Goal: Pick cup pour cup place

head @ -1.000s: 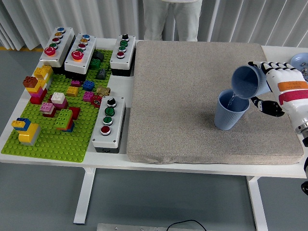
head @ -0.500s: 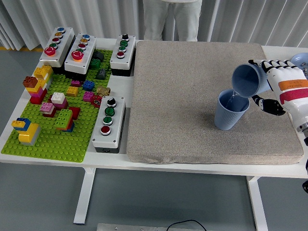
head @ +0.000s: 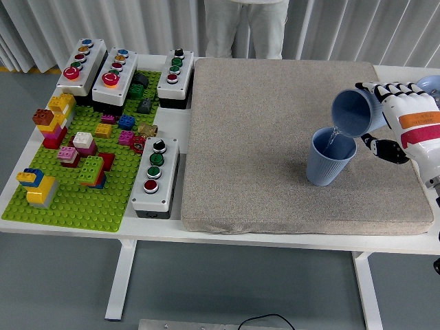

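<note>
Right hand (head: 402, 117) is holding a tipped blue cup (head: 353, 113), pouring water into the ribbed blue cup (head: 330, 158) below.

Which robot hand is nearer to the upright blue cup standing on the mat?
Right. The right robot hand holds the tilted cup just above and right of the upright cup, pouring into it. The left robot hand is out of view.

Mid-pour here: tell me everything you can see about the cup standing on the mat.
The standing blue cup is ribbed, looks like plastic, and sits upright and open on the grey mat, near its right side. Nothing grips it. The tilted blue cup, held in the right hand, hangs over its rim, and a thin stream of water falls into it. Its fill level cannot be judged.
</note>
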`<state>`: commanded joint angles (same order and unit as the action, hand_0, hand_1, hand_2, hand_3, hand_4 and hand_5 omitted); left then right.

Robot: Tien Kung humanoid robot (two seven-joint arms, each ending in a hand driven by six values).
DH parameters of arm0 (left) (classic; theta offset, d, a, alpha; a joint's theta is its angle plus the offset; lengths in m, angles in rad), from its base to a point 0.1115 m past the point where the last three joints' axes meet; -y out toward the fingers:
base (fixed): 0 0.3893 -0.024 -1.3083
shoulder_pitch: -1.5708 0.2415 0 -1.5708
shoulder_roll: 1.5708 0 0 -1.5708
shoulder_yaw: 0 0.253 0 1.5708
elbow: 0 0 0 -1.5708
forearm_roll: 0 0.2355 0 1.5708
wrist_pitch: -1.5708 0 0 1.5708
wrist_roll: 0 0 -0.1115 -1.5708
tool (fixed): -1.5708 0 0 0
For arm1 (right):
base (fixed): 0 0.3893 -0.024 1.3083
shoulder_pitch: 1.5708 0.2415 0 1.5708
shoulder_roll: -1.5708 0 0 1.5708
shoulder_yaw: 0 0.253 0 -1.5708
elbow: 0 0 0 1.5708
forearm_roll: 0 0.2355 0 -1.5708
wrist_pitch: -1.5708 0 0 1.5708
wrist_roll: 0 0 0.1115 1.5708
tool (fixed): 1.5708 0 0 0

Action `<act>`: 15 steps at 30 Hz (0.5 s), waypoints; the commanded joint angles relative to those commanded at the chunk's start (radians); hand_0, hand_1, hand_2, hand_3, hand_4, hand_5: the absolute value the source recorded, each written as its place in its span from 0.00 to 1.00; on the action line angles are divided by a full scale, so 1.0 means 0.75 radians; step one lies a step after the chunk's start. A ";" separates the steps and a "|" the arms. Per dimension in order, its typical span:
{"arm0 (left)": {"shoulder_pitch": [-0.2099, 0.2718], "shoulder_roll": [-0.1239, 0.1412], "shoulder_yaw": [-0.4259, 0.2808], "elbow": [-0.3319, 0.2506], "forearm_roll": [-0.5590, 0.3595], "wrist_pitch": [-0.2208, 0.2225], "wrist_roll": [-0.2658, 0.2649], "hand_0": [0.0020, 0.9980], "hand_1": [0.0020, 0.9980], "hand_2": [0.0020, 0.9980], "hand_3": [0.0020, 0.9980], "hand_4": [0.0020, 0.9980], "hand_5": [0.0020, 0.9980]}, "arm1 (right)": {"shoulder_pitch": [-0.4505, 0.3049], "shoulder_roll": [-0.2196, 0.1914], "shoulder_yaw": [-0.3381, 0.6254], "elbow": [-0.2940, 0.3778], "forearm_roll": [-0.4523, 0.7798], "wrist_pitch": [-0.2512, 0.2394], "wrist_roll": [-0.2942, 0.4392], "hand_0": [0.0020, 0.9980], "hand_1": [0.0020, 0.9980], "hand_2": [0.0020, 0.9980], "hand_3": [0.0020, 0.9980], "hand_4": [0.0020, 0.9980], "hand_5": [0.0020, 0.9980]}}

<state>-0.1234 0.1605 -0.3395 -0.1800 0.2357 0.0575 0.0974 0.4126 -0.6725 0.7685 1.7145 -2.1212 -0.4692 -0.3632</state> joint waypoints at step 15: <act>0.004 0.000 0.018 0.000 -0.016 -0.001 -0.003 0.70 0.73 0.76 0.63 0.49 0.93 | 0.004 0.001 -0.017 -0.042 -0.014 -0.030 0.022 0.87 0.67 0.57 0.64 0.67 0.00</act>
<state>-0.1206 0.1607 -0.3257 -0.1800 0.2240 0.0565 0.0952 0.4154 -0.6717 0.7555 1.6828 -2.1318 -0.4917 -0.3464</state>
